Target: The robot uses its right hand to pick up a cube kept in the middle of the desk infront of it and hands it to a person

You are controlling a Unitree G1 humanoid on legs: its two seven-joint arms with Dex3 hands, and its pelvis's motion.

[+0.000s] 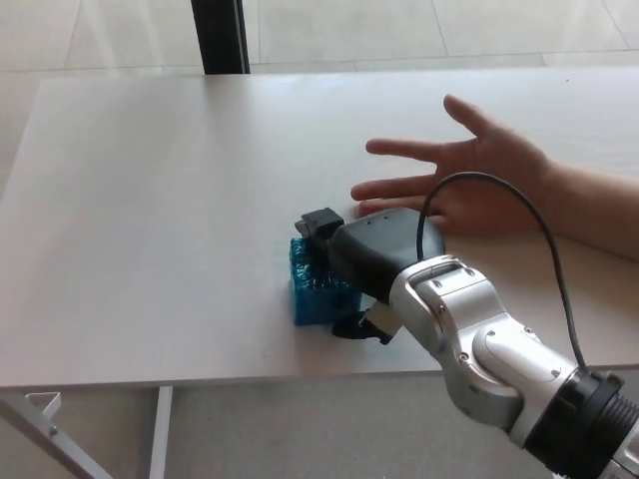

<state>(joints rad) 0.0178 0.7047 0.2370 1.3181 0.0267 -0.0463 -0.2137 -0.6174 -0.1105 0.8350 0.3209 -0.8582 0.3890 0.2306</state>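
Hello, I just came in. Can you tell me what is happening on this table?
The robot's right hand is closing around a blue cube that sits on the white table, a finger over the top and the thumb low at the front. The cube does not look lifted yet. Just behind it, a person's open hand waits, palm up, to receive it.
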